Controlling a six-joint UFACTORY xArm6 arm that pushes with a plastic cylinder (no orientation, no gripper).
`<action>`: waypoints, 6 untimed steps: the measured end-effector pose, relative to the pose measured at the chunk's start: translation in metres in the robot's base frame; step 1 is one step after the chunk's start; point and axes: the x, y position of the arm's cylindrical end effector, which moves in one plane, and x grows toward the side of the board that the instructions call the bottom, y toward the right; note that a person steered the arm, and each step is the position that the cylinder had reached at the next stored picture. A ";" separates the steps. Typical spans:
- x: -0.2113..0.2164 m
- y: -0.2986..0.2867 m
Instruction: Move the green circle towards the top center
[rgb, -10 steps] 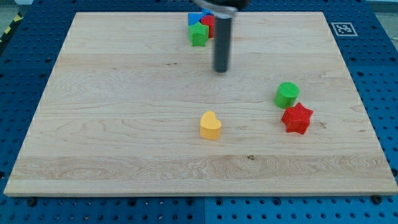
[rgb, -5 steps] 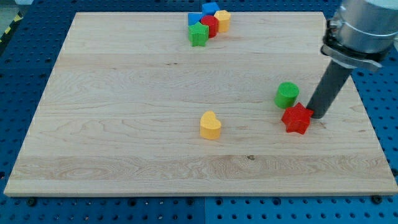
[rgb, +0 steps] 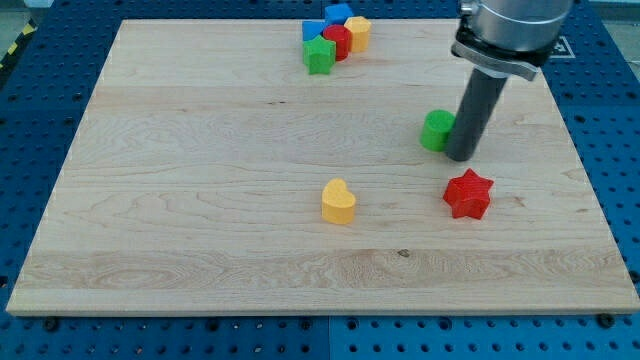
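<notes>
Pressed against the right flank of the small green plastic circle, my tip holds nothing and seems to touch it, though the rod hides that edge. Light and rigid, it should slide easily. Bare wooden board lies open towards top centre.

Board: pale wood, visible grain, matt. Green circle, red star, yellow heart: smooth plastic, slight sheen. Rod above the tip: dark, matt.
</notes>
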 end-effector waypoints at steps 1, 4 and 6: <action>-0.018 -0.019; -0.072 -0.050; -0.092 -0.065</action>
